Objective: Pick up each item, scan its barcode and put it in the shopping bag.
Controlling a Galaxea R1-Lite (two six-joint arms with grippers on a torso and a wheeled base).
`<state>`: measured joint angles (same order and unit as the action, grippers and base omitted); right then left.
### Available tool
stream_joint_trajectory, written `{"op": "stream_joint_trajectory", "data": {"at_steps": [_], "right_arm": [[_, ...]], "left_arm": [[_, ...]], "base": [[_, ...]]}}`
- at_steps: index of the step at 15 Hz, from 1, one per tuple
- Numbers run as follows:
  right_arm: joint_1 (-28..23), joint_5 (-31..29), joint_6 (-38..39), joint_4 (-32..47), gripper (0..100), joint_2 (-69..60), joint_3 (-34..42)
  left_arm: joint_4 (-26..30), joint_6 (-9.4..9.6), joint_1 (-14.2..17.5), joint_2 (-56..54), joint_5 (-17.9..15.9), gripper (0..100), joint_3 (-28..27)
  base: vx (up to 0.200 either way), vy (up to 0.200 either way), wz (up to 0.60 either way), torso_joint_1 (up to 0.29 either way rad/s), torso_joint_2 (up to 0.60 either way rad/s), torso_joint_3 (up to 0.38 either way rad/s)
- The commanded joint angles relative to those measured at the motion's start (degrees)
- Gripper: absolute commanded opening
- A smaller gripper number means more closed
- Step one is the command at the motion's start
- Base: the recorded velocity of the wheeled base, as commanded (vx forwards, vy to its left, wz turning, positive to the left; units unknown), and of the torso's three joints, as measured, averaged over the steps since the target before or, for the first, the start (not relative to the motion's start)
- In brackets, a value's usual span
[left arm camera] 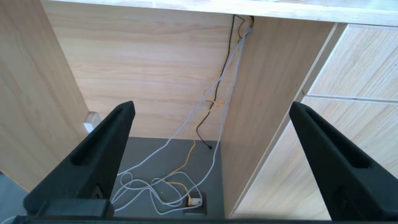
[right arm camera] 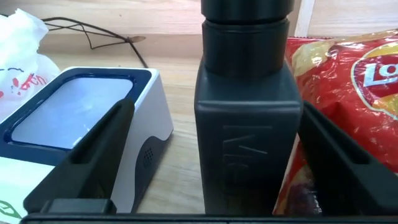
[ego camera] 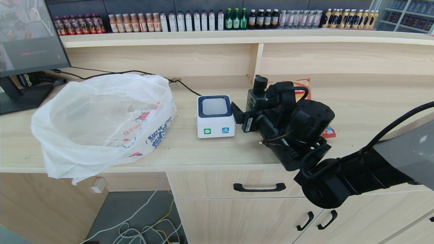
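here, right fingers (right arm camera: 93,155) stand wide around the dark bottle (right arm camera: 249,137), ungripped; left fingers (left arm camera: 93,162) spread empty.

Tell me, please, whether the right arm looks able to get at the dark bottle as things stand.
Probably yes: the right gripper has its open fingers on either side of the dark bottle, with nothing between them. The scanner and chip bag only flank it.
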<state>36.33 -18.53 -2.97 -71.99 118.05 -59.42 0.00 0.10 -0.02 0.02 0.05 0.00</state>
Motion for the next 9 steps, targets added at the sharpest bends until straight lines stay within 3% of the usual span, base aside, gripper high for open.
{"op": "stream_joint_trajectory", "data": {"at_steps": [1,9], "right_arm": [[0.06,-0.02,0.43,0.0,100,1.13,-0.17],[-0.56,-0.28,1.92,0.0,100,1.39,-0.09]], "left_arm": [[0.0,-0.01,-0.06,-0.02,0.04,100,0.0],[0.0,-0.01,0.02,-0.02,0.04,100,0.0]], "base": [[0.0,0.0,0.0,0.0,0.0,0.0],[0.0,0.0,0.0,0.0,0.0,0.0]]}}
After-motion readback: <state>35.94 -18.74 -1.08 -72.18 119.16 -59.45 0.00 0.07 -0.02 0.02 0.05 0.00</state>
